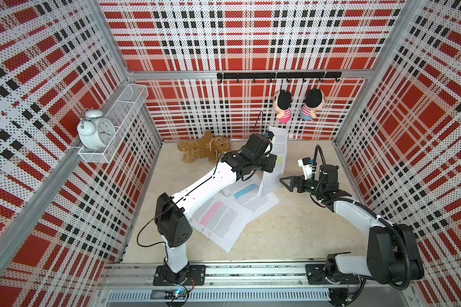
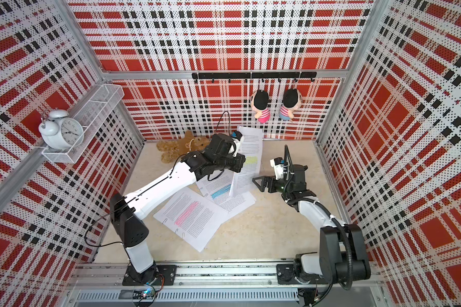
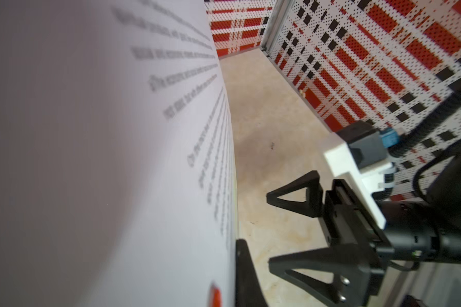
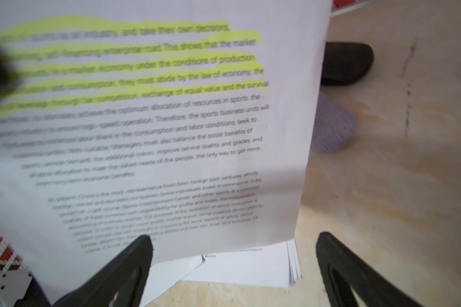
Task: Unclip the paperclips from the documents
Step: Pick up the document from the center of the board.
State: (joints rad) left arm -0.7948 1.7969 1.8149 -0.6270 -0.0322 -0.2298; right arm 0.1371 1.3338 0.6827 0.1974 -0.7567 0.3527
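Right now the left gripper [image 1: 273,164] has its jaws closed on the yellow-band document [image 1: 280,143]. It grips the pages at one long edge and holds them up nearly on end above the tabletop [image 1: 290,228].

The raised pages' lower edge hangs over the blue-band document [image 1: 244,190], which lies flat in the middle of the tabletop. Whether the two touch cannot be told.

The right gripper [image 3: 270,229] is moving just beside the blue-band document on the right arm's side. Its jaws are spread wide with nothing between them, and they point at the lower part of the raised pages. The left wrist view shows a clear gap between its fingertips [image 3: 290,198] and the paper's edge.

The pink-band document [image 1: 218,218] lies flat on the side of the blue-band document nearer the arm bases, and their corners overlap. Small paperclips [image 1: 209,235] sit along its outer edge, the one farthest from the blue-band document.

In the right wrist view a dark case [image 4: 346,63] and a grey case [image 4: 333,125] show from behind the raised pages.

A teddy bear [image 1: 204,150] lies well beyond the blue-band document, against the back wall.
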